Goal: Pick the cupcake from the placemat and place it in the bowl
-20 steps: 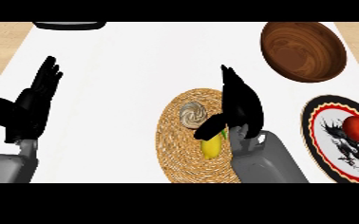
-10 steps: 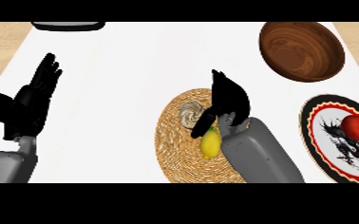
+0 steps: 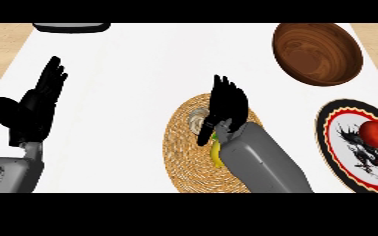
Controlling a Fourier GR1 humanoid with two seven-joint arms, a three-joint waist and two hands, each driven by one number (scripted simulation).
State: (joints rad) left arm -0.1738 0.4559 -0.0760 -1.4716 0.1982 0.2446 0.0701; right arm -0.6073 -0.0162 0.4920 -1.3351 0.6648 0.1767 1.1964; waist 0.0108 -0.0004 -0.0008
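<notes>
Your right hand (image 3: pixel 227 107): fingers straight, holding nothing, just right of cupcake (image 3: pixel 215 152) on placemat (image 3: pixel 181 155); bowl (image 3: pixel 317 53) well apart.

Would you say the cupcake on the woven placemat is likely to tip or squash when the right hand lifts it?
The cupcake looks small, so probably light. Its swirled top may squash under the right hand. The ribbed woven placemat likely keeps it from sliding.
</notes>
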